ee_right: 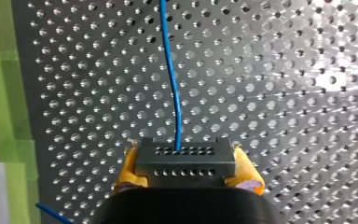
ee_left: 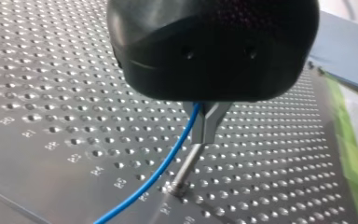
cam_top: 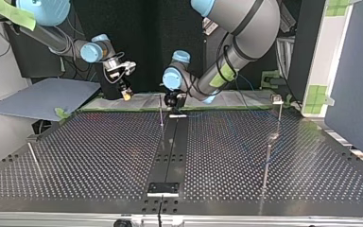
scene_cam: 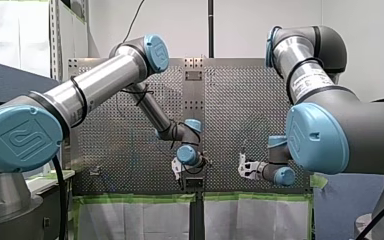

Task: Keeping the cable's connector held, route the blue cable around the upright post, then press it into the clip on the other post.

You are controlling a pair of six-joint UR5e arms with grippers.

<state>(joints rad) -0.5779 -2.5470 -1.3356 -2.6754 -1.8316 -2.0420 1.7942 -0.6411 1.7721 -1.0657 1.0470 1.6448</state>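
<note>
My right gripper (ee_right: 184, 163) is shut with its yellow pads (ee_right: 128, 170) on the black connector (ee_right: 184, 161). The blue cable (ee_right: 172, 70) runs out of the connector, ahead over the perforated table. My left gripper (ee_left: 204, 136) has its metal fingers shut on the blue cable (ee_left: 168, 163), just above a thin upright post (ee_left: 185, 168). In the top view my right gripper (cam_top: 125, 92) hangs at the table's far edge, and my left gripper (cam_top: 172, 100) is next to a thin post (cam_top: 161, 112). A taller post with a clip (cam_top: 277, 99) stands at that view's right.
Two more thin posts (cam_top: 266, 165) (cam_top: 34, 158) stand on the perforated table (cam_top: 99, 156). A black centre strip (cam_top: 170, 151) runs across it to a bracket (cam_top: 163, 189). Green tape (ee_right: 0, 93) marks the table's edge beside my right gripper.
</note>
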